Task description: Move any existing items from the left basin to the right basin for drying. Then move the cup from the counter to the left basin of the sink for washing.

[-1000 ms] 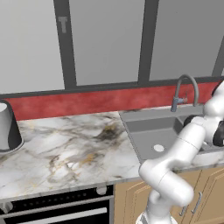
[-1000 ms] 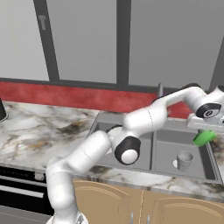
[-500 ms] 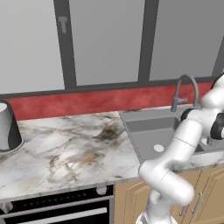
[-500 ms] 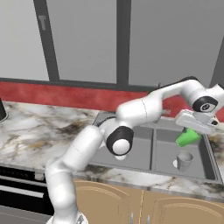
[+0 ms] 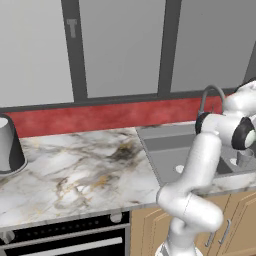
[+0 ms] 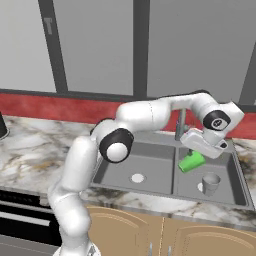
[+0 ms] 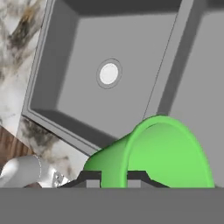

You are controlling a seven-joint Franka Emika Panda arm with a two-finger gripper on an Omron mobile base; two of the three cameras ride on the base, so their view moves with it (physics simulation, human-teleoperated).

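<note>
My gripper (image 6: 196,156) pinches a green cup (image 6: 191,161), one finger inside the rim, one outside. In the hand view the cup (image 7: 153,153) lies tipped on its side, open mouth towards the camera, my fingertips (image 7: 91,177) clamped on its rim.

The cup hangs above the sink (image 6: 170,170), over the divider edge of the right basin (image 6: 220,172), just right of the faucet (image 6: 179,125). It touches nothing but my fingers.

A grey cup (image 6: 210,183) stands upright on the right basin floor, below and right of the green cup, apart from it.

The left basin (image 6: 137,165) shows bare floor and its round white drain (image 6: 137,178); the hand view sees the same drain (image 7: 108,73).

Left of the sink, the marble counter (image 5: 75,170) carries a grey and black kettle at its far left end, well apart from the sink. A red backsplash (image 5: 100,117) runs behind the counter. My own forearm blocks part of the sink in the left base view.
</note>
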